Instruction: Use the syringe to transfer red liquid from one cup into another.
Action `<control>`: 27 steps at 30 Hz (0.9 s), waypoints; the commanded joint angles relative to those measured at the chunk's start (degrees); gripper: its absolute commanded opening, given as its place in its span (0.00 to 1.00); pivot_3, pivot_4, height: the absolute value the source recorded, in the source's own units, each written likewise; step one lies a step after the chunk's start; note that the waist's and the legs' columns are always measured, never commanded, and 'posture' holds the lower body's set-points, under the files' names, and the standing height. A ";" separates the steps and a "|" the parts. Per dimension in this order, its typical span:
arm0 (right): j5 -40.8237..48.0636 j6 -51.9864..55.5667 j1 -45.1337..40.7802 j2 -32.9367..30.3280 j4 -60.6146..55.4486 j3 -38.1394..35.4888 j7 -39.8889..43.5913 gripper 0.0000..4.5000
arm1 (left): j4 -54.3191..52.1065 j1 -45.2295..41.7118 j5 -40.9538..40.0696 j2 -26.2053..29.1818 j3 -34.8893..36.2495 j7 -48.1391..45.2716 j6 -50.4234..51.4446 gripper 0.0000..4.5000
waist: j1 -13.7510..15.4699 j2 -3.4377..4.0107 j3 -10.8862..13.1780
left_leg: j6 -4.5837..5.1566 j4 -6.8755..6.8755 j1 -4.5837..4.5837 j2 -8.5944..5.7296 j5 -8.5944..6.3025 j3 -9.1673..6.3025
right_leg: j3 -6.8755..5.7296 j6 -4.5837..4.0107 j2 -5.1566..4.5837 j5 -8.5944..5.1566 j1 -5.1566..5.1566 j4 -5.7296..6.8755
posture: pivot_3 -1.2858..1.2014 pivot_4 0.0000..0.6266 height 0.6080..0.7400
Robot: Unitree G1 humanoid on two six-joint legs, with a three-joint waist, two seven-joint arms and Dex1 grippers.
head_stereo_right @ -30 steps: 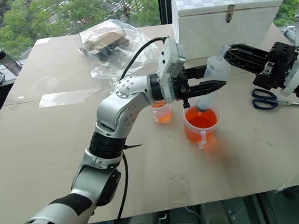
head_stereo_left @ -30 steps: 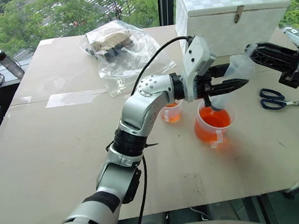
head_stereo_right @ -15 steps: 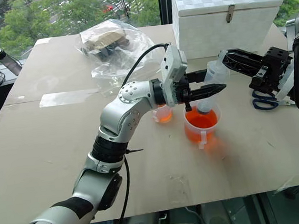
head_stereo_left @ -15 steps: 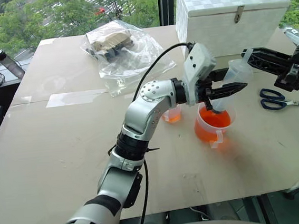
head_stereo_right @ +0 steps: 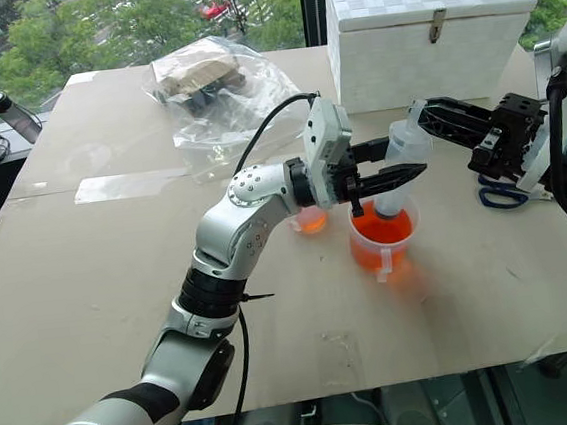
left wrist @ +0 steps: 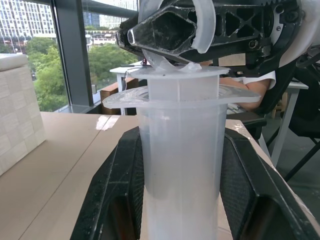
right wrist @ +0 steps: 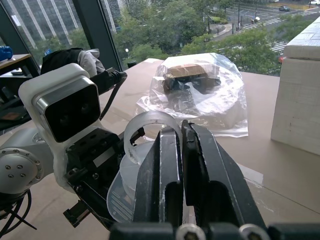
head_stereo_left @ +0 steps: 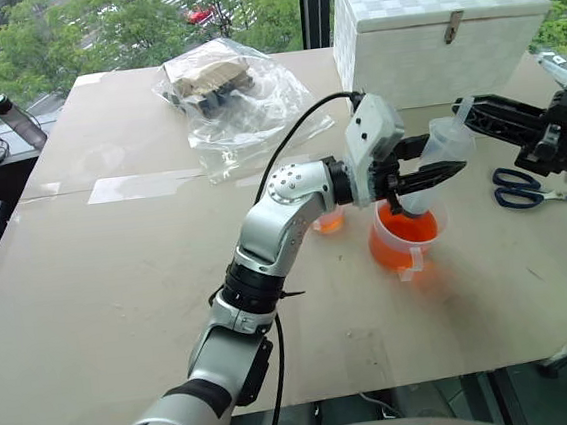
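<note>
The syringe (head_stereo_left: pixel 428 170), right of centre, tilts with its tip in the wide cup (head_stereo_left: pixel 403 236) of red liquid (head_stereo_left: pixel 406 225). The left hand (head_stereo_left: pixel 430 171) clenches its barrel; the right hand (head_stereo_left: pixel 475 117) pinches its plunger. The small cup (head_stereo_right: pixel 309 219) stands just left on the tabletop (head_stereo_left: pixel 99 280).

My left tool (head_stereo_left: pixel 430 171) is clamped on the barrel of the syringe (head_stereo_left: pixel 430 163), which tilts with its tip down in the larger cup (head_stereo_left: pixel 404 233) of red liquid (head_stereo_left: pixel 405 226). My right tool (head_stereo_left: pixel 470 119), closed, meets the plunger end. The smaller cup (head_stereo_left: pixel 328 220) stands just beside my left arm. Scissors (head_stereo_left: pixel 530 189) lie near the table (head_stereo_left: pixel 89 281)'s right edge; a white box (head_stereo_left: pixel 436 22) and a plastic bag (head_stereo_left: pixel 227 92) sit toward the far edge.
</note>
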 commanded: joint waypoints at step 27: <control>2.43 -4.78 -6.08 3.00 6.42 -5.96 -7.22 0.01 | -1.05 0.13 -0.25 -0.33 -1.90 -1.18 0.62 0.32 | 0.01 0.00 0.00 | 0.00 0.00 -0.01 0.00 0.00 0.00 | 0.00 0.00 0.00 0.00 0.00 0.00 | 0.52 0.24 1.00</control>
